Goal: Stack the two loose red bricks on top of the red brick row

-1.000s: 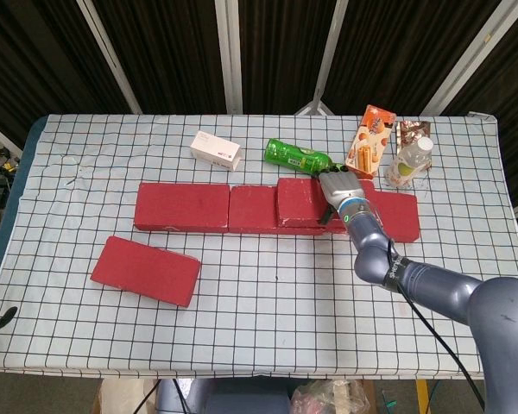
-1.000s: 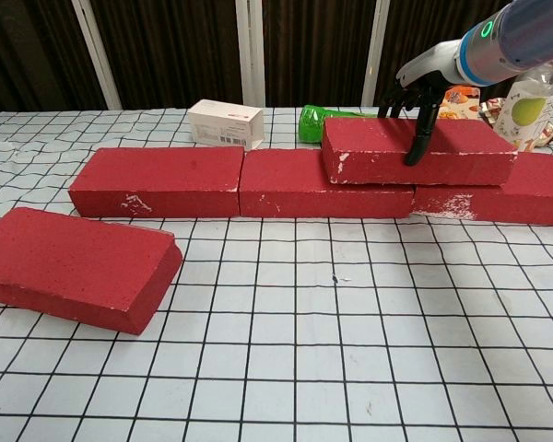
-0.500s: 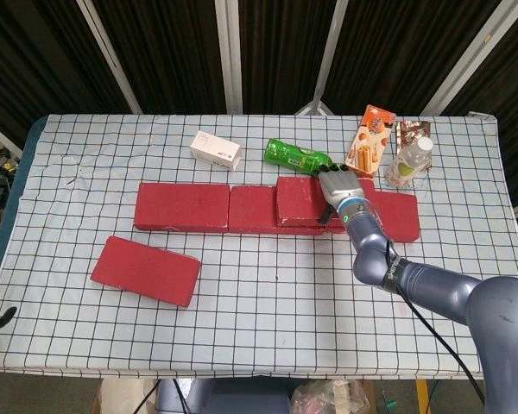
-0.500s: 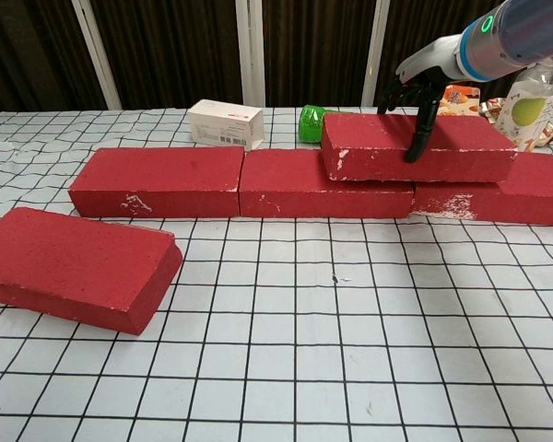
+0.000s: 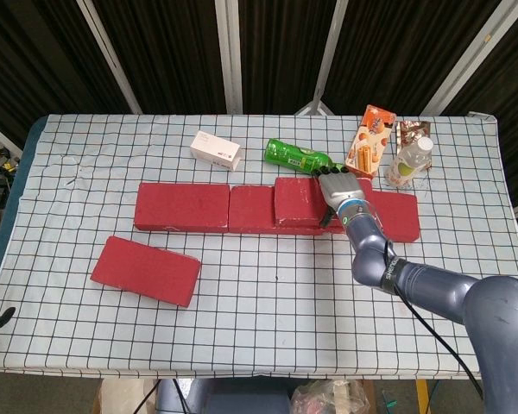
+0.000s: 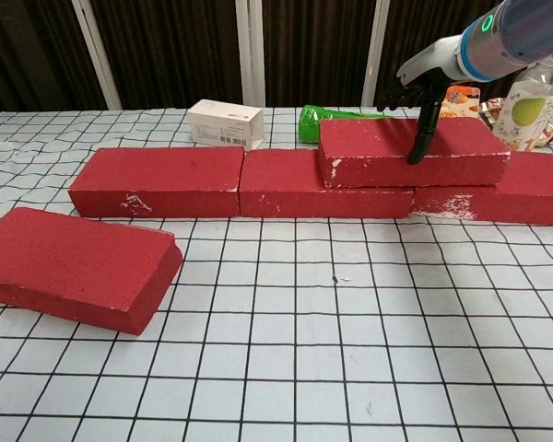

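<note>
Three red bricks form a row across the table: the left brick (image 5: 181,205) (image 6: 157,180), the middle one (image 5: 250,209) (image 6: 286,182) and the right one (image 5: 397,214) (image 6: 516,189). A fourth, stacked red brick (image 5: 295,200) (image 6: 378,152) lies on top, over the joint between the middle and right bricks. My right hand (image 5: 337,188) (image 6: 415,92) grips this brick, with one finger down its front face and the others over its back edge. A loose red brick (image 5: 147,270) (image 6: 74,267) lies flat at the front left. My left hand shows at the far left edge of the head view.
Behind the row lie a white box (image 5: 216,150) (image 6: 225,122) and a green bottle (image 5: 295,156) (image 6: 327,118). At the back right stand an orange snack pack (image 5: 373,140) and a clear drink bottle (image 5: 410,160) (image 6: 527,101).
The stacked brick has slid slightly left along the row under my right hand. The loose brick at the front left has not moved.
</note>
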Action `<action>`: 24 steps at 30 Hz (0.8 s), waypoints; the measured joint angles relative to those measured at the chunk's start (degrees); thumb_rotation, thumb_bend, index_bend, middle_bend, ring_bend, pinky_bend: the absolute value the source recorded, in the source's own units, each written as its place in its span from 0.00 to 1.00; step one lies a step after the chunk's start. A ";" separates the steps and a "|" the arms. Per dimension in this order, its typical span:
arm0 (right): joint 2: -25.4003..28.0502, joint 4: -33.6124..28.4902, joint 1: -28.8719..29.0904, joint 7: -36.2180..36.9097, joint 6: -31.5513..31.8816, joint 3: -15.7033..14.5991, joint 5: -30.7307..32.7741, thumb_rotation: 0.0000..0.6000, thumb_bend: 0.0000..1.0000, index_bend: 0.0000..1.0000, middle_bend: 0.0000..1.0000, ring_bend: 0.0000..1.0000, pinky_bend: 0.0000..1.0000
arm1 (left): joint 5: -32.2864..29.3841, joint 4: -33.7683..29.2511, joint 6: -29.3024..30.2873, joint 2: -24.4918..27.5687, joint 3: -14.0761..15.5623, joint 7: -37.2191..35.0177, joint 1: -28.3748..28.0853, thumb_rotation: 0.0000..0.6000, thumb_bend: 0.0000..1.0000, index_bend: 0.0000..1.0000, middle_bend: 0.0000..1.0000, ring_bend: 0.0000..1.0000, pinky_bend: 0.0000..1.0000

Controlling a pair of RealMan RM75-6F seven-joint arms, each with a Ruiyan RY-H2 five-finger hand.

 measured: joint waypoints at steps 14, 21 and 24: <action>8.59 -9.14 -0.80 3.37 6.02 2.59 -3.32 1.00 0.15 0.07 0.00 0.00 0.00 | 1.03 0.56 0.27 0.63 0.11 -2.30 0.07 1.00 0.00 0.03 0.00 0.00 0.09; 13.48 -16.79 -7.25 9.13 15.82 4.60 -13.94 1.00 0.15 0.07 0.00 0.00 0.00 | 2.05 1.09 0.21 1.05 0.32 -4.02 -0.03 1.00 0.00 0.03 0.00 0.00 0.09; 17.16 -21.43 -12.41 12.18 20.19 4.68 -20.76 1.00 0.15 0.07 0.00 0.00 0.00 | 2.71 1.36 0.28 1.14 0.45 -4.85 -0.09 1.00 0.00 0.03 0.00 0.00 0.09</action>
